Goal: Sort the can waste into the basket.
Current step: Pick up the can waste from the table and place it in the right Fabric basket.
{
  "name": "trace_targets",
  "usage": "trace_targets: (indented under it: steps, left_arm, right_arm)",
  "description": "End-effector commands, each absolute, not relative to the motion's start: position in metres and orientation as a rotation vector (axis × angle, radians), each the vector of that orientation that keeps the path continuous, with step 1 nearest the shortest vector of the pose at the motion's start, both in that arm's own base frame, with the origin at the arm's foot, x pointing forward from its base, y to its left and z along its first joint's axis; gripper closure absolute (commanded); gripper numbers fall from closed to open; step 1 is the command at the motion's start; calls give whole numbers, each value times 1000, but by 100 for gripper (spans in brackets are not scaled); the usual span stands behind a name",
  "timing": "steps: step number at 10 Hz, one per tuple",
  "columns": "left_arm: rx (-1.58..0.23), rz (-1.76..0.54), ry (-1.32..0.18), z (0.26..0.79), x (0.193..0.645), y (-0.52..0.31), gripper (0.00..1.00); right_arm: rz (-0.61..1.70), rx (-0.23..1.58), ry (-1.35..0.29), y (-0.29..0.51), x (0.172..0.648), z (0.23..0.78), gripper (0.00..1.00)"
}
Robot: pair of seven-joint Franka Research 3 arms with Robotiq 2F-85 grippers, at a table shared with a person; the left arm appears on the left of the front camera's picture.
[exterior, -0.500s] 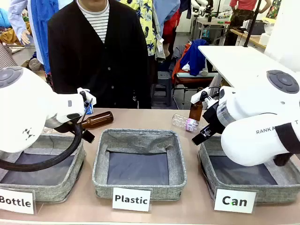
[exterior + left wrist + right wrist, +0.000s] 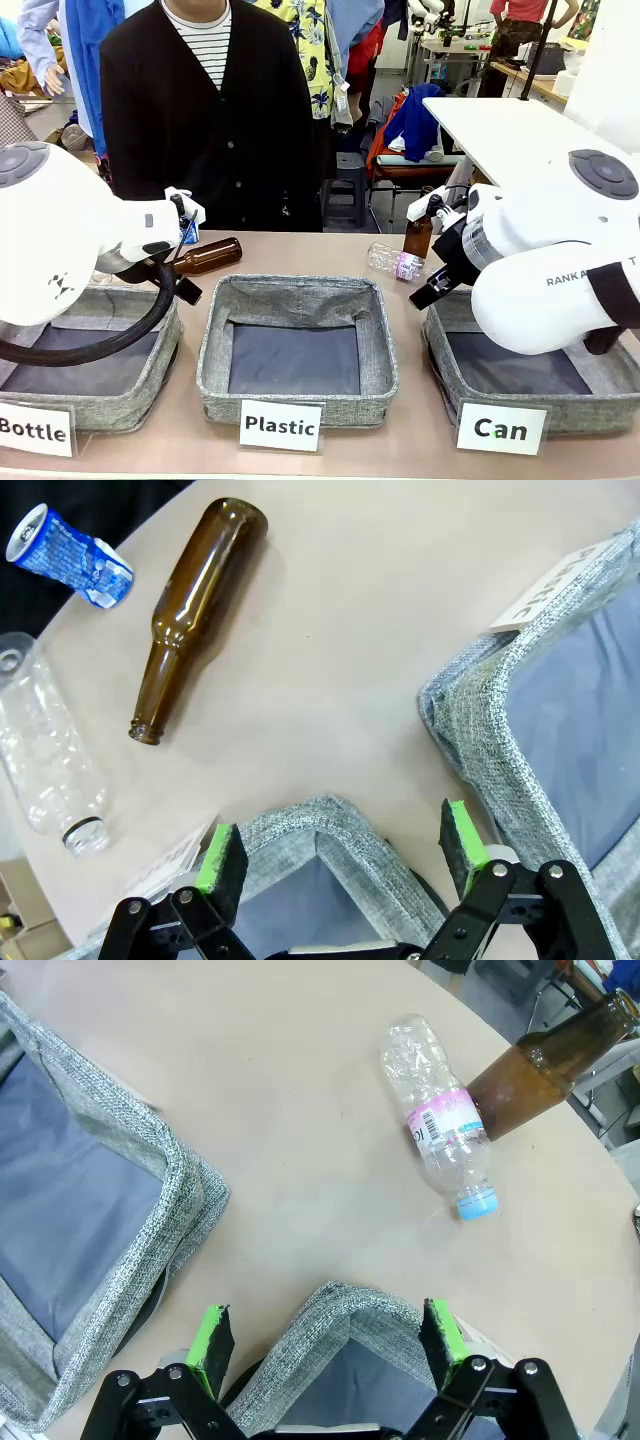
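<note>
A blue can with white print (image 2: pixel 70 556) stands upright on the table at the far left; a sliver of this can (image 2: pixel 188 234) peeks out behind my left arm. My left gripper (image 2: pixel 340 852) hangs open and holds nothing, over a corner of the "Bottle" basket (image 2: pixel 345 830), well short of the can. The grey basket carded "Can" (image 2: pixel 440 352) stands at the front right with its dark liner bare. My right gripper (image 2: pixel 325 1335) is open above that basket's back left corner, nothing between its green pads (image 2: pixel 212 1335).
A brown glass bottle (image 2: pixel 195 610) lies beside the blue can, and a clear plastic bottle (image 2: pixel 50 750) lies near it. Another clear bottle (image 2: pixel 440 1120) and an upright brown bottle (image 2: pixel 540 1070) sit behind the "Can" basket. The "Plastic" basket (image 2: pixel 215 340) is in the middle. A person stands across the table.
</note>
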State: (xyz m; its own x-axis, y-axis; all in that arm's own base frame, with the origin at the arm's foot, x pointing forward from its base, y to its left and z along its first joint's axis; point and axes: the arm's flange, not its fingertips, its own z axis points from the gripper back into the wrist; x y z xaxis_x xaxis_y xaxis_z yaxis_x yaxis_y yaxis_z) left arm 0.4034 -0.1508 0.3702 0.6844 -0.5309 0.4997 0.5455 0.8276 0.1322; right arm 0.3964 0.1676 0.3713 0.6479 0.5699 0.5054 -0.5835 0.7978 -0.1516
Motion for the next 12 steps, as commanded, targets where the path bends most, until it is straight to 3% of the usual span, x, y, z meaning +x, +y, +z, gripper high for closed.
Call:
trace_targets:
  steps: [1, 7, 8, 9, 10, 11, 12]
  left_arm:
    - [-28, -603, -551, 370, 403, -151, 0]
    - [-28, -603, -551, 370, 403, -151, 0]
    - [-28, -603, -551, 370, 403, -151, 0]
    - [-186, -669, -565, 419, 375, -146, 0]
    - [-340, -679, -544, 469, 339, -159, 0]
    - [-386, -539, -486, 502, 326, -146, 0]
    - [-590, -580, -410, 520, 310, -123, 0]
  right_arm:
    - [655, 26, -566, 167, 396, 371, 0]
    - [656, 26, -566, 168, 396, 371, 0]
    - [660, 95, -518, 175, 386, 397, 0]
    - [529, 84, -585, 183, 365, 442, 0]
    - [472, 229, -603, 178, 342, 486, 0]
    - [393, 392, -582, 159, 327, 522, 0]
    - [355, 551, -517, 128, 316, 540, 0]
